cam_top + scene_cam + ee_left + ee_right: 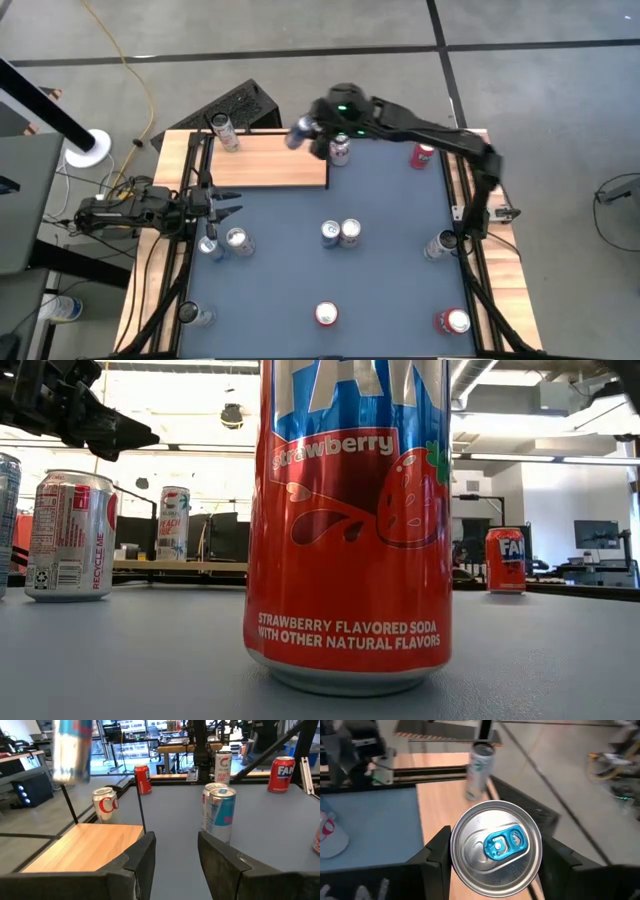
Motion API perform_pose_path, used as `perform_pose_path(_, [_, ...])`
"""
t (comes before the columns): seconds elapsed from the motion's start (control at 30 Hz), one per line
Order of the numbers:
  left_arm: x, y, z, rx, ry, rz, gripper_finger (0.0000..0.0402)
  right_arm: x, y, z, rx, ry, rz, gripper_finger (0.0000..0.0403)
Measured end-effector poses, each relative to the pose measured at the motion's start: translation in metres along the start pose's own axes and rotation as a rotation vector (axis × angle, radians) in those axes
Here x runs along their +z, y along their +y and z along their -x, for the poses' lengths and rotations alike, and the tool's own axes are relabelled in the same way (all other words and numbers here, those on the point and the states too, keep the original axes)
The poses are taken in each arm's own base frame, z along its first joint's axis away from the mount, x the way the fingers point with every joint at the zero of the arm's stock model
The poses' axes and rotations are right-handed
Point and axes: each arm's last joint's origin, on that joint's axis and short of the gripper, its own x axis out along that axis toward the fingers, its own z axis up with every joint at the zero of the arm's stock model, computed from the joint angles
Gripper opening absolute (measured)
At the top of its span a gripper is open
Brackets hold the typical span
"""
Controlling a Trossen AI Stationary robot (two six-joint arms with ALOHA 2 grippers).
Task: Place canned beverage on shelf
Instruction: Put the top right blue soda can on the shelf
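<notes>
Now the right gripper (492, 857) has its fingers clamped on a blue-tabbed can (496, 849), carried above the far right corner of the shelf (265, 160); the placing step, I'd say; next it needs lowering upright onto bare board, clear of the can (224, 131) already there; the left gripper (175, 860) waits, half-open and empty, beside the shelf; cans dot the blue table (380, 280); desks and bright windows behind.

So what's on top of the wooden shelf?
One can stands on the shelf, at a back corner. The right hand holds another can above its edge; the wood right under that one is hidden.
</notes>
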Motion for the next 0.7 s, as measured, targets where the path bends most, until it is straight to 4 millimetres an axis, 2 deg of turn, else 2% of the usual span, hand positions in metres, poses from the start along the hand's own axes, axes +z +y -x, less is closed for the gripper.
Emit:
perform_pose_path(0.17, [-0.001,0.000,0.000,-0.005,0.005,0.004,0.0137,-0.002,-0.004,-0.051,0.072,0.079,0.025,0.0197])
perform_pose_path(0.33, [-0.001,0.000,0.000,-0.006,0.006,0.004,0.0137,-0.020,-0.003,-0.094,0.131,0.151,0.055,0.0197])
perform_pose_path(0.47, [-0.001,0.000,0.000,-0.006,0.007,0.003,0.0137,-0.029,-0.004,-0.105,0.162,0.164,0.066,0.0197])
perform_pose_path(0.7, [-0.001,0.000,0.000,-0.008,0.014,0.002,0.0137,-0.046,0.000,-0.112,0.212,0.280,0.063,0.0202])
